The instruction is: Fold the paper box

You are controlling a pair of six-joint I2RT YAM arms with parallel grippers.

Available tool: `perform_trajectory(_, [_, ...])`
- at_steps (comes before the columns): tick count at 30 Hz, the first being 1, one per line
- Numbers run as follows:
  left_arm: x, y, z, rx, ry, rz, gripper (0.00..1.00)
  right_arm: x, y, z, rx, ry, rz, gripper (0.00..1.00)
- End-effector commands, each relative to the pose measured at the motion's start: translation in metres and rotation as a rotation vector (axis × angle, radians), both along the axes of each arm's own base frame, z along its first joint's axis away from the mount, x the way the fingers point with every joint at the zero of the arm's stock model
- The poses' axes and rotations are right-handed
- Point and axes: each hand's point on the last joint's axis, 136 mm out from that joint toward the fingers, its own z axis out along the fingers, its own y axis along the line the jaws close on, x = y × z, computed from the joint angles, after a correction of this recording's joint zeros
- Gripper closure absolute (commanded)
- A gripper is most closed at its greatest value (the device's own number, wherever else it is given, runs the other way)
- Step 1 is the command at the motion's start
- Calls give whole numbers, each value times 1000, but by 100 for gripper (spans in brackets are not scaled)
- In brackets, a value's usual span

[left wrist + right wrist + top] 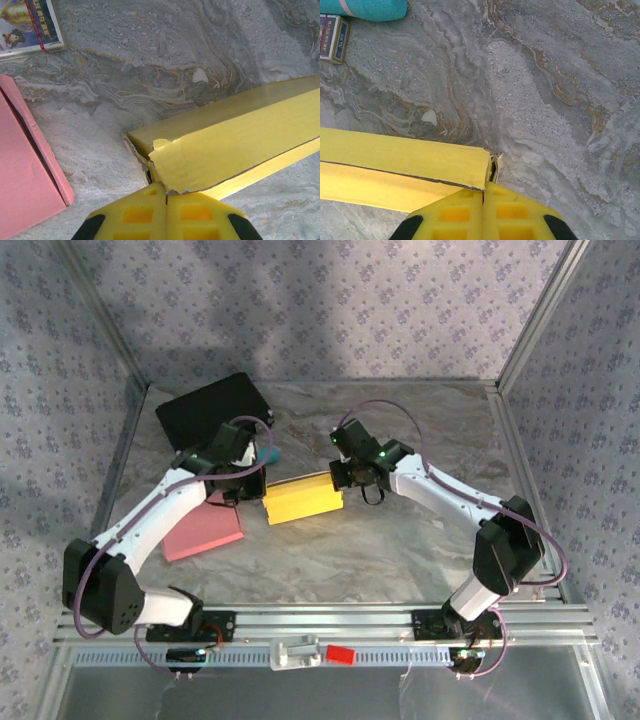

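Top external shows the yellow paper box [303, 499] mid-frame, still box-shaped, the left gripper [165, 192] and right gripper [483, 187] each pinched onto one ragged end.

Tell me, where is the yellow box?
In the top view the yellow box lies mid-table, its ends pinched by the left gripper and the right gripper, with the pink box just to its left.

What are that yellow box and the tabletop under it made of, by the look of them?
The yellow box: thin card, smooth with slight sheen; its torn corner shows a pale fibrous core. The tabletop: looks like grey marble with swirling veins, possibly a printed sheet; matt.
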Motion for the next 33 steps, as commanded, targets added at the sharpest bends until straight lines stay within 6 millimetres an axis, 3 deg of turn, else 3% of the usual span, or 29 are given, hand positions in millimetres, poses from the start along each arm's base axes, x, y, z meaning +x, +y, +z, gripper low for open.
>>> perform_trajectory(1, [-22,-3,-25,-3,114,-31,100,-12,3,-8,-3,17,27,100])
perform_trajectory(11, [-29,1,-35,12,67,-71,100,-12,1,-12,-5,-5,33,100])
perform_trajectory(29, [-48,1,-49,211,-80,-151,100,-20,-2,0,44,17,-14,100])
perform_trajectory(33, [-51,3,-53,237,-94,-125,100,-26,-1,2,65,42,-15,89])
